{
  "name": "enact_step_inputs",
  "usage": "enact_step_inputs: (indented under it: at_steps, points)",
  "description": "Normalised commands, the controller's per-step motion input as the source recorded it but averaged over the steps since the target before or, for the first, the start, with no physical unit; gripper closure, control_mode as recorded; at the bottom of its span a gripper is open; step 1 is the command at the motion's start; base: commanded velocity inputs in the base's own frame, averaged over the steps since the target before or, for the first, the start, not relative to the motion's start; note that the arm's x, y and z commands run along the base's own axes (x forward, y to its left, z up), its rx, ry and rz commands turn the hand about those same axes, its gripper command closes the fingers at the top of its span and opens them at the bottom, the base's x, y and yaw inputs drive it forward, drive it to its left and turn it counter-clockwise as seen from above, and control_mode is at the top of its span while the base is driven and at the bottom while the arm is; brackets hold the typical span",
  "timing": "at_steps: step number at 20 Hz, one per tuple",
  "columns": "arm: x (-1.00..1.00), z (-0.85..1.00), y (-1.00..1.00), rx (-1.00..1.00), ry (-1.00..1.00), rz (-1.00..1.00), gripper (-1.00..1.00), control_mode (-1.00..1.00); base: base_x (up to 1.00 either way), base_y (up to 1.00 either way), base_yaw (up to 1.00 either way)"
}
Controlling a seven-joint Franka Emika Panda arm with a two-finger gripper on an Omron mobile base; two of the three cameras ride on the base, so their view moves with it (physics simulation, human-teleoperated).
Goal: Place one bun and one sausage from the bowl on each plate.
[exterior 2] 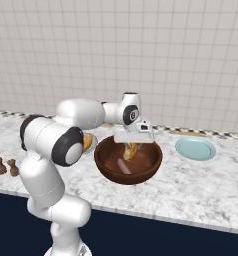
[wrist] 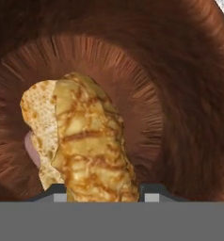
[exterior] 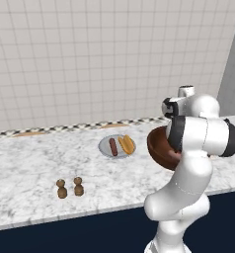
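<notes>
The gripper (exterior 2: 131, 148) is down inside the big brown bowl (exterior 2: 152, 165), and its two fingers are closed partway around a bun (wrist: 88, 141) that sticks out between them. The bun looks held only by one end, so it could slip out and drop back into the bowl on the way up. The blue-green plate (exterior 2: 195, 149) sits near the bowl, bare, and the grey plate (exterior: 104, 146) already has a bun and a sausage.
</notes>
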Motion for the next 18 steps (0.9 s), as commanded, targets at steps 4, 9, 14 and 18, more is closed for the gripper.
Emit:
enact_step_inputs:
  at_steps: [4,9,14,18]
  points:
    - [-0.32,0.27,0.27,0.13,0.05,0.0,1.0,-1.0,0.0,0.0,0.0]
    - [-0.23,0.04,0.78,0.02,0.01,-0.01,1.0,-1.0,0.0,0.0,0.0]
    - [-0.24,0.09,0.85,0.0,-0.07,-0.1,1.0,-1.0,0.0,0.0,0.0]
    - [-0.2,0.27,0.51,0.0,-0.09,-0.19,1.0,-1.0,0.0,0.0,0.0]
